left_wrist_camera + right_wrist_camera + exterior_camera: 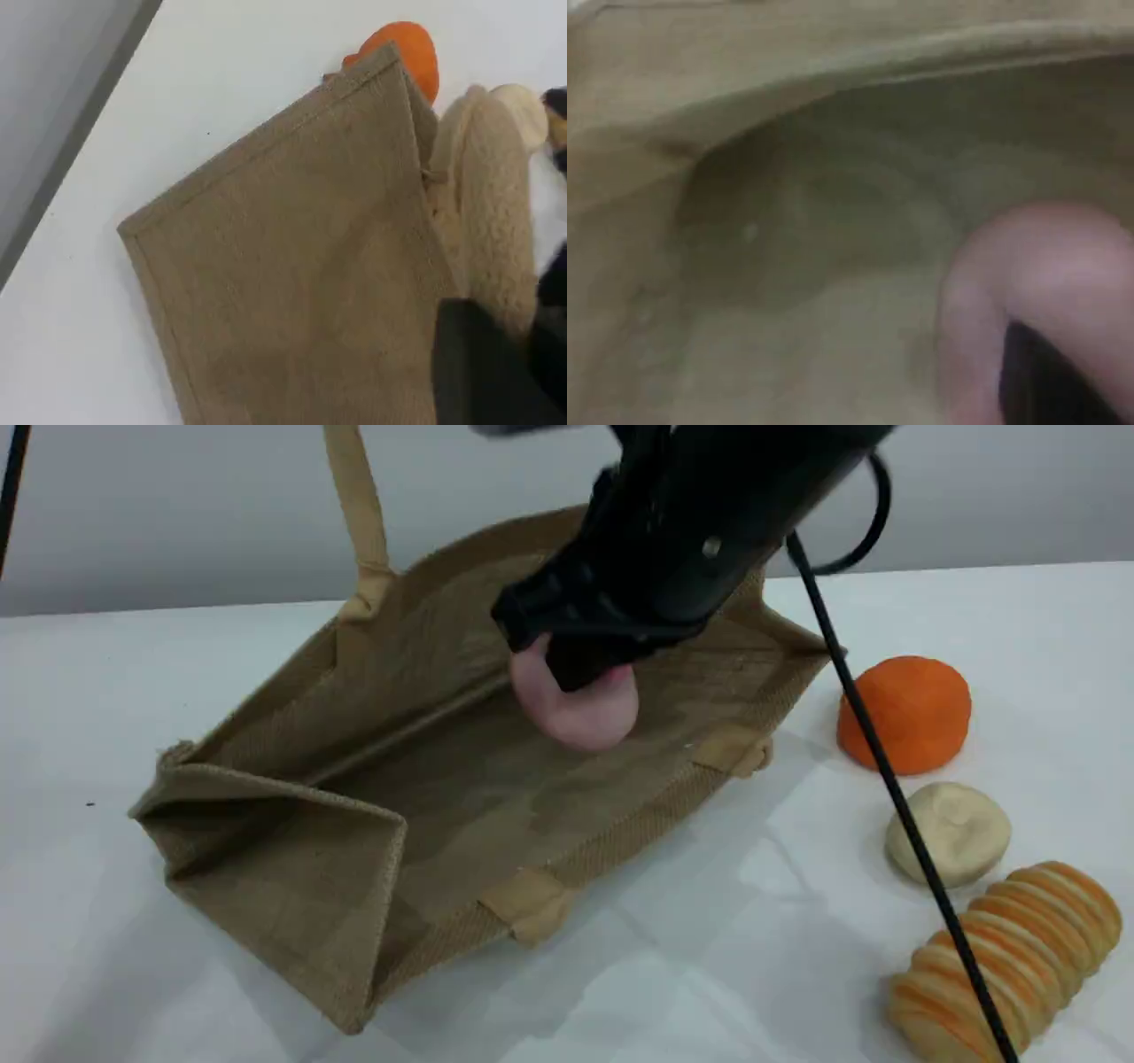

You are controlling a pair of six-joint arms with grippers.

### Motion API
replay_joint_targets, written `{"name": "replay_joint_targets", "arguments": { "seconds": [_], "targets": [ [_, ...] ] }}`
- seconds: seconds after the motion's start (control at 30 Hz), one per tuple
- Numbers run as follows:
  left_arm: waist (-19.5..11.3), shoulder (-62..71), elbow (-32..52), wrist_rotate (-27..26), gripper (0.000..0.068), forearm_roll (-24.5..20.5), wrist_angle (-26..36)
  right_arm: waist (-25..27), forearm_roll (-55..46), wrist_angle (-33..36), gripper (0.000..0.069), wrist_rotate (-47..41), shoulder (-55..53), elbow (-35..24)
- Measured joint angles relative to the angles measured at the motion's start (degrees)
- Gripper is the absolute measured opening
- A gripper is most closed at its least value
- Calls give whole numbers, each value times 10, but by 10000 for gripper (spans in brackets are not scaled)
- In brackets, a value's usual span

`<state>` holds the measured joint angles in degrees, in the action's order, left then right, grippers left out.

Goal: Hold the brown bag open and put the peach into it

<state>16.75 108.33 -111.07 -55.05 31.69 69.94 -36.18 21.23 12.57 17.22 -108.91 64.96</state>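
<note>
Big tan-brown woven bag (292,850) lying open on white table (177,1001). Small dusty-pink ball-shaped peach (580,710) pinched tight in black right gripper (578,669), just above bag's inside. Right arm slanting down from top. Left gripper (496,372) closed on beige looped handle (487,204), pulled up.

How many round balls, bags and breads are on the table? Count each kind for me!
Balls: 2, the orange ball, the cream ball
Bags: 1, the brown bag
Breads: 1, the ridged bread loaf
Total: 4
</note>
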Motion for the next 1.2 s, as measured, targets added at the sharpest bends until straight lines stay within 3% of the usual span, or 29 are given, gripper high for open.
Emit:
{"name": "replay_joint_targets", "arguments": {
  "seconds": [0.23, 0.33, 0.6, 0.7, 0.93, 1.2],
  "targets": [
    [0, 0, 0, 1, 92, 0, 0, -10, 37, -141, 50, -2, -63, 0],
    [0, 0, 0, 1, 92, 0, 0, -10, 37, -174, 124, -2, -63, 1],
    [0, 0, 0, 1, 92, 0, 0, -10, 45, -138, 561, -2, -63, 1],
    [0, 0, 0, 1, 92, 0, 1, -10, 44, -123, 653, -2, -55, 1],
    [0, 0, 0, 1, 92, -1, 0, 11, 41, -82, 647, 30, -12, 1],
    [0, 0, 0, 1, 92, -1, 0, 91, -15, 47, 596, 48, 62, 1]
  ]
}}
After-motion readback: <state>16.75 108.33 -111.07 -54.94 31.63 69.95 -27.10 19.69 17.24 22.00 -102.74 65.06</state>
